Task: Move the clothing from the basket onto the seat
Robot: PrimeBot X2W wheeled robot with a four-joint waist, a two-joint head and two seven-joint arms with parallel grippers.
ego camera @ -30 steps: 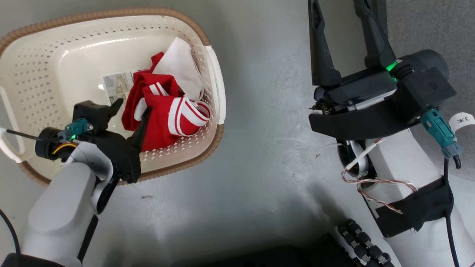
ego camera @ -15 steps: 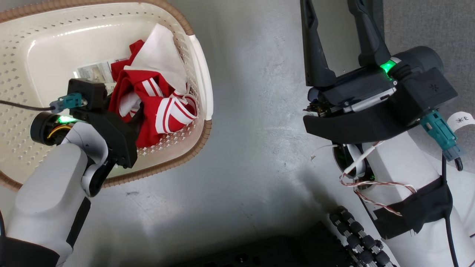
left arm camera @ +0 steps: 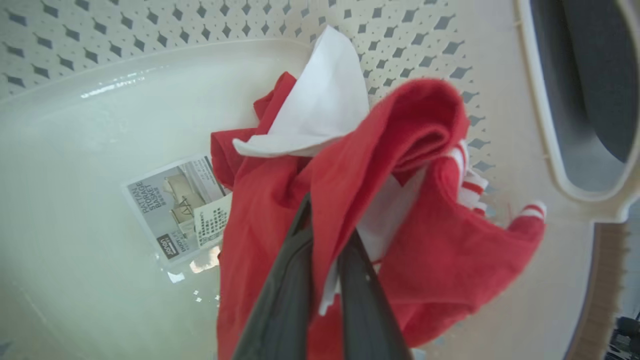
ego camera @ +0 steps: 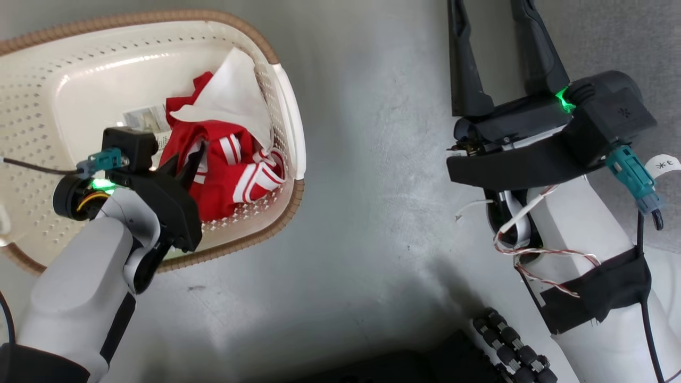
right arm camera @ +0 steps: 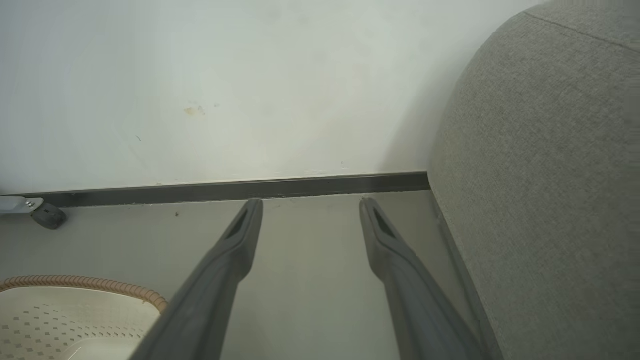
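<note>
Though spread, right fingers (right arm camera: 225,270) above grey floor (ego camera: 372,213); left fingers (left arm camera: 285,290) tight on clothing (left arm camera: 440,260).

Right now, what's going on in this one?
The robot's left gripper is down in the basket, shut on a fold of the red and white clothing, which is bunched against one end wall. The right gripper is open and holds nothing, hanging over the floor beside the grey seat. No clothing lies on the part of the seat in view.
</note>
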